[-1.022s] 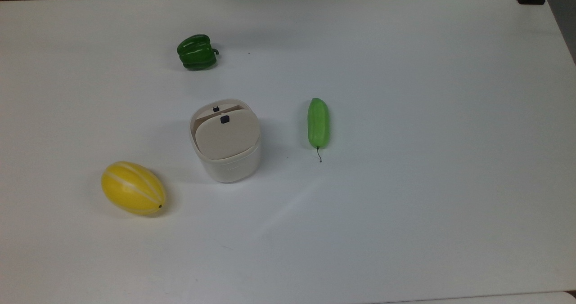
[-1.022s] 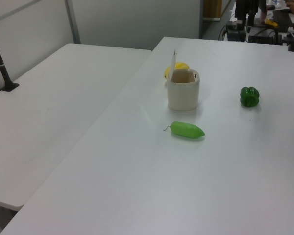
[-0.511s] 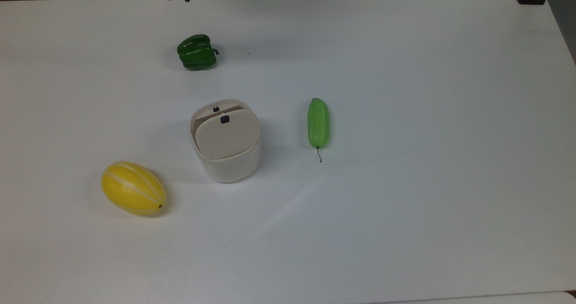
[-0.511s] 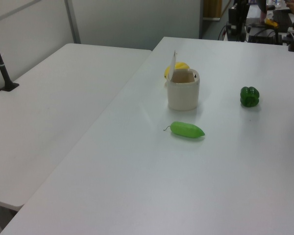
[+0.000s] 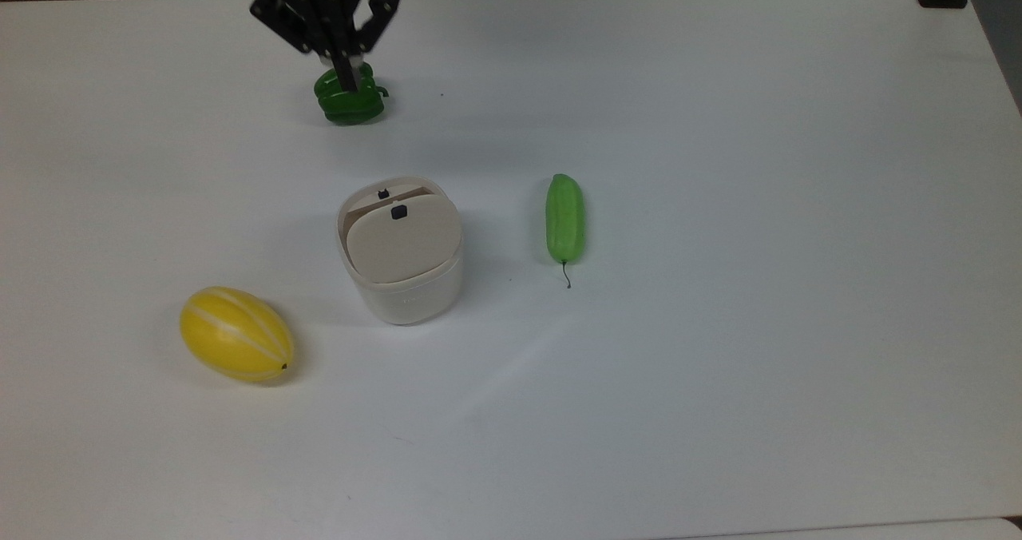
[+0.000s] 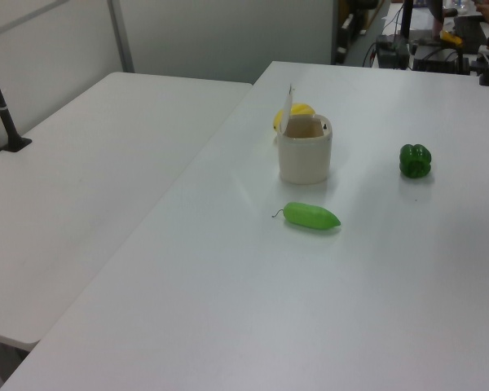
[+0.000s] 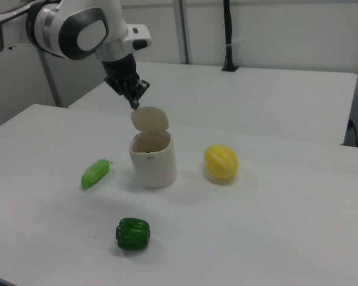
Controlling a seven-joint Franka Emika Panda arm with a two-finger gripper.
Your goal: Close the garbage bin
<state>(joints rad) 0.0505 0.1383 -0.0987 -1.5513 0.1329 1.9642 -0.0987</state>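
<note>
bin open, gripper above

the bin (image 5: 403,276) stands mid-tabletop (image 5: 718,364), lid (image 7: 149,118) upright. the gripper (image 5: 349,81), fingers pressed together and holding nothing, hangs over the pepper (image 5: 351,105) in the top view, above the lid in the right view.

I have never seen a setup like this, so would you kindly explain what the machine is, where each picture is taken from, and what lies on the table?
It is a single robot arm ending in a two-fingered tool, which holds nothing. One picture looks down from above; the other two look across the white table from neighbouring sides. In the middle stands a small cream garbage bin with its beige lid raised. Around it lie a green bell pepper, a green cucumber and a yellow melon. The job is to shut that lid.
</note>
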